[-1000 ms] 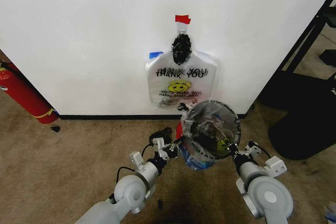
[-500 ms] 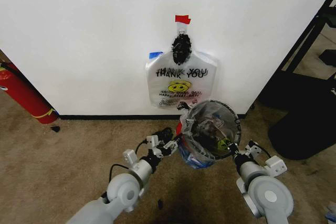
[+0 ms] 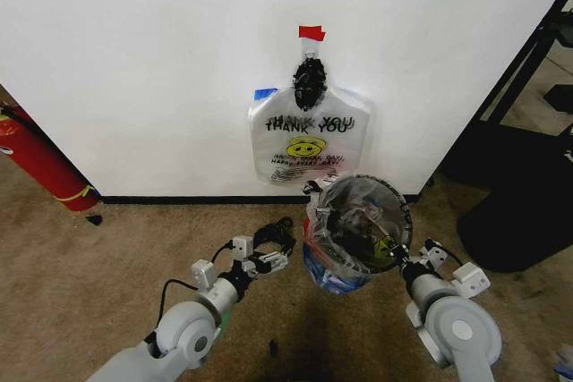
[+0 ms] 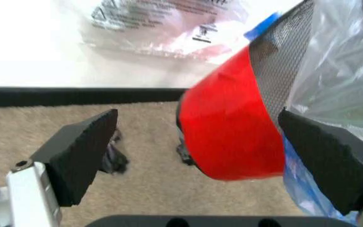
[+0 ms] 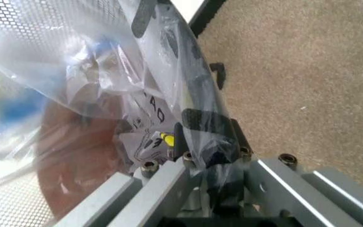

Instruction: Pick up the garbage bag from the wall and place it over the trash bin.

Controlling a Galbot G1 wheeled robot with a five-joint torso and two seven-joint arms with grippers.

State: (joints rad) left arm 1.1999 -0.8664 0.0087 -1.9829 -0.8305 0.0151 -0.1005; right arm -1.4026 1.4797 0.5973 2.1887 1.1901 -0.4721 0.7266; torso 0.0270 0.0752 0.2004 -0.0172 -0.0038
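Note:
The garbage bag (image 3: pixel 309 137), whitish with "THANK YOU" and a yellow smiley, hangs on the wall under red tape. Below it the black mesh trash bin (image 3: pixel 360 218) tilts its mouth toward me, lined with a second see-through bag (image 3: pixel 333 267) of the same kind. My right gripper (image 3: pixel 395 254) is at the bin's near right rim, and in the right wrist view this gripper (image 5: pixel 205 128) is shut on that bag's film beside the mesh (image 5: pixel 17 26). My left gripper (image 3: pixel 269 253) stands open just left of the bin. Its fingers (image 4: pixel 81 158) frame the bin's red base (image 4: pixel 232 127) without touching it.
A red fire extinguisher (image 3: pixel 36 160) leans at the far left by the wall. Dark furniture and a black round base (image 3: pixel 524 212) stand at the right. Brown carpet (image 3: pixel 107 257) lies open to the left. A black baseboard (image 4: pixel 74 96) runs along the wall.
My left arm has drawn back to the left, away from the bin, with its gripper open. The bin and the right gripper have barely shifted.

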